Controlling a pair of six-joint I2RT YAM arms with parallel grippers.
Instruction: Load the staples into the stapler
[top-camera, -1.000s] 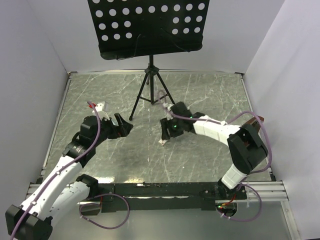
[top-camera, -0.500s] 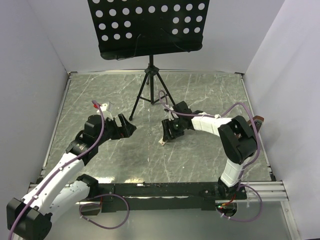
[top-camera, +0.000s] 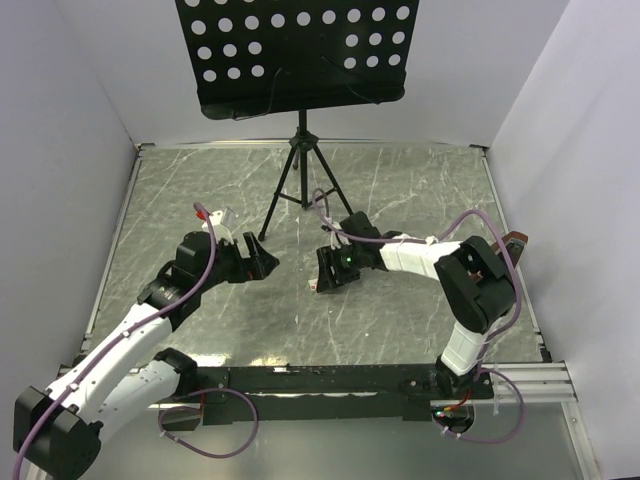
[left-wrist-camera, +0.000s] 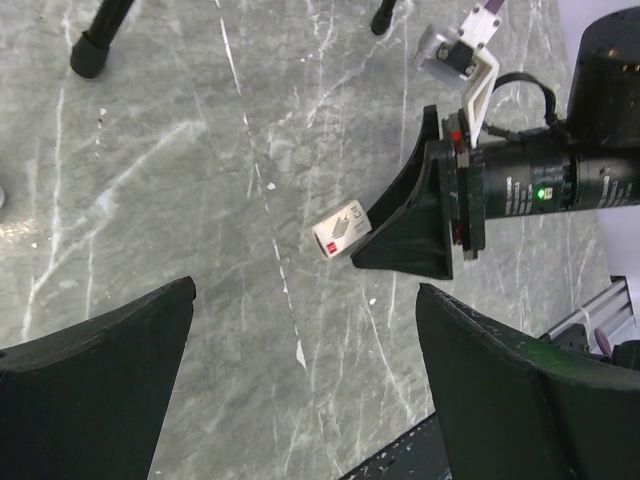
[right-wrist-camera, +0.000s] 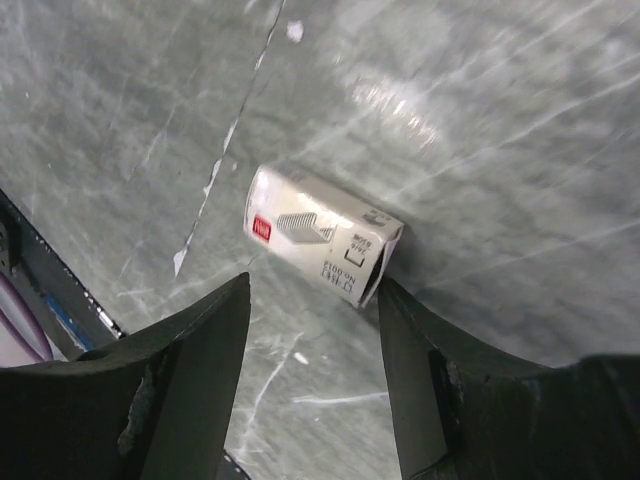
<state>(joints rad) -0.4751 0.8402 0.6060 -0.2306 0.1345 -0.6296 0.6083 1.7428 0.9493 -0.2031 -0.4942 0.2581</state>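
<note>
Partly spread, right fingers (right-wrist-camera: 436, 392) touch staples box (right-wrist-camera: 320, 248).

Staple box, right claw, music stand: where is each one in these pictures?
staple box (right-wrist-camera: 320, 247), right wrist view, printed top face.
right claw (right-wrist-camera: 312, 292), right wrist view, midway between its two fingertips.
music stand (top-camera: 300, 50), top external view, perforated black desk.

Left end effector (top-camera: 262, 262) agape, right end effector (top-camera: 322, 279) low — likewise parted

White-shelled left arm (top-camera: 125, 337) and right arm (top-camera: 415, 257), black joints, looping purple cables (top-camera: 212, 250), broad matte-black wedge fingers (left-wrist-camera: 95, 375).
</note>
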